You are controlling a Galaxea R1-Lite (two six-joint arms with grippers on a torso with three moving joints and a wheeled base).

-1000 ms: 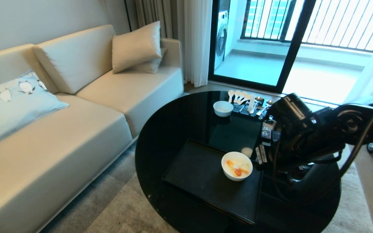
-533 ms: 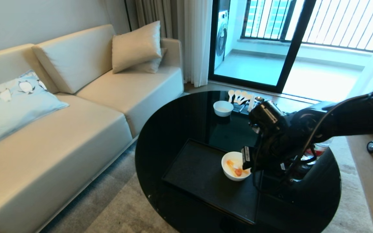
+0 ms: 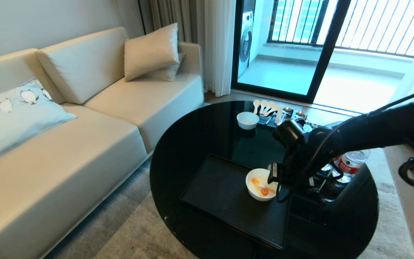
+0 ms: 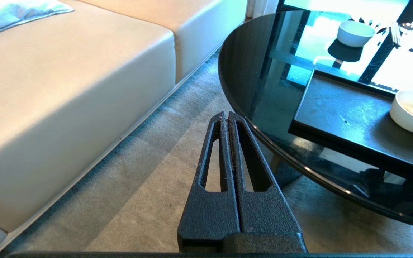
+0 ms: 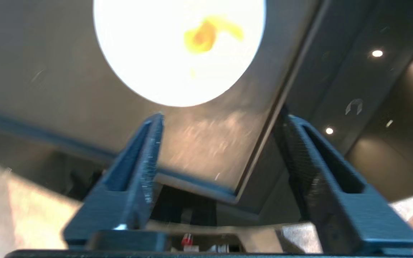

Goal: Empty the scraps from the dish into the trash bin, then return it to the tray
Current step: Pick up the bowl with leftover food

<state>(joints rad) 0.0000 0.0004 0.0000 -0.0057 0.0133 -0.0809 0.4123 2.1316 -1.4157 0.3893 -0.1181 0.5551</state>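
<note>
round black glass table [image 3: 199, 144], black tray [image 3: 221, 190], beige sofa [image 3: 84, 118], grey carpet [image 3: 128, 230]

You have the large flat black rectangular tray [image 3: 221, 194] lying on the round black glass table [image 3: 192, 136], toward its near edge. The white round deep bowl [image 3: 261, 185] sits on the tray at its right side, with the orange and pale vegetable scraps [image 3: 261, 187] in it. Behind the tray, at the table's far edge, stands the smaller white bowl [image 3: 247, 120], with the white spoons [image 3: 266, 107] just right of it. Right of the tray stands the clear plastic bottle [image 3: 347, 163]. Left of the table is the beige sofa [image 3: 67, 144].
</note>
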